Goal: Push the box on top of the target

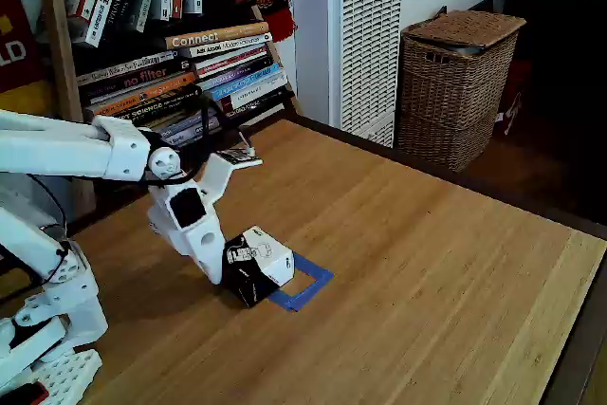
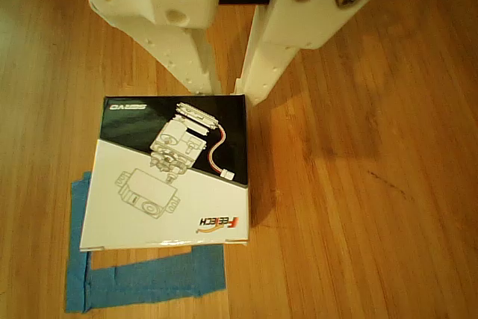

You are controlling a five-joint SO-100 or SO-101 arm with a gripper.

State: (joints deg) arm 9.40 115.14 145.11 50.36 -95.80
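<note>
The box (image 1: 263,255), black with a white printed top, lies on the wooden table partly over the target (image 1: 310,280), a square outline of blue tape that shows on its right side. In the other view the box (image 2: 172,177) covers the target's upper right part, and blue tape (image 2: 149,278) shows below and to its left. My white gripper (image 1: 219,270) reaches down to the box's left side. In the other view the gripper (image 2: 230,95) touches the box's top edge. Its fingers (image 2: 200,65) stand nearly together with nothing between them.
The arm's base (image 1: 43,329) stands at the table's left front. Behind it is a bookshelf (image 1: 171,54), then a white slatted unit (image 1: 370,35) and a wicker basket (image 1: 457,82) beyond the far edge. Bare table (image 1: 436,263) stretches right of the box.
</note>
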